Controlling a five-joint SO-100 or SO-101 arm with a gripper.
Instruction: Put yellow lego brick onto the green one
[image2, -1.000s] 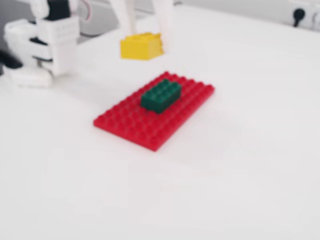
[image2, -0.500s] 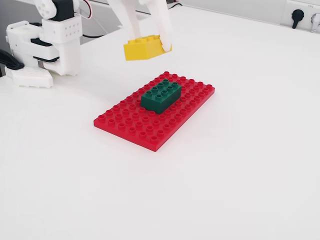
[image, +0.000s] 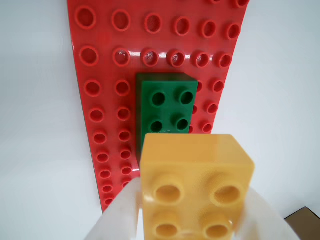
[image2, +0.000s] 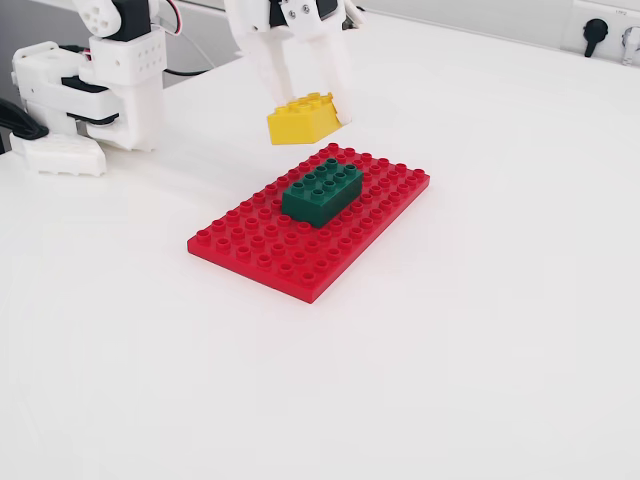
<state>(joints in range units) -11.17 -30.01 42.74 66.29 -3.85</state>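
Here the white fingers (image2: 305, 85) pinch the yellow lego brick (image2: 301, 118) from both sides and hold it in the air, clear of the white tabletop (image2: 480, 330). In the fixed view the brick hangs just beyond the far edge of the red baseplate (image2: 270, 255), slightly tilted. The green one (image2: 322, 192) sits studs-up on that plate, near its middle. In the wrist view the yellow lego brick (image: 192, 190) fills the lower frame, overlapping the near end of the green one (image: 167, 107).
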